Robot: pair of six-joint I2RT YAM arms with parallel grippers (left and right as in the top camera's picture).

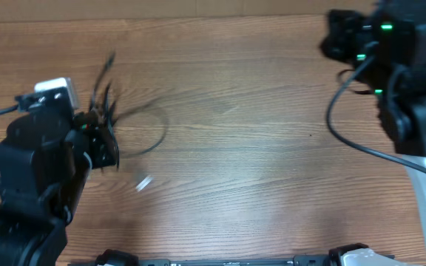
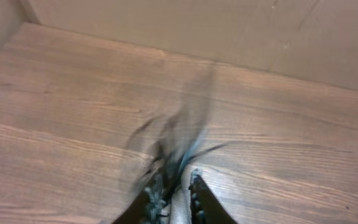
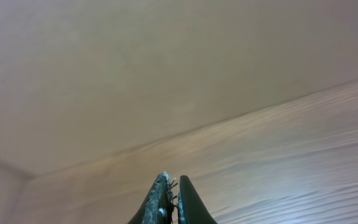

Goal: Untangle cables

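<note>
1. Two sets of fingers are seen. The left fingers [image 2: 190,183] are held high over the counter [image 1: 257,148] at its left side, with the cables [image 1: 109,111] bunched at their tips.
2. A narrow gap is left between them. Through the blur it cannot be told whether the strands are pinched or slipping free.
3. The bundle is probably raised there so that its loop, swinging in the air just beside, can be shaken loose.
4. The right fingers [image 3: 166,186] are closed on nothing and moving fast at the far right, aimed at the pale wall [image 3: 166,62]. They are well apart from the cables, probably to leave room.
5. A small pale piece [image 1: 143,182] is seen near the loop, too blurred to be identified. Nothing else is found in the way.
</note>
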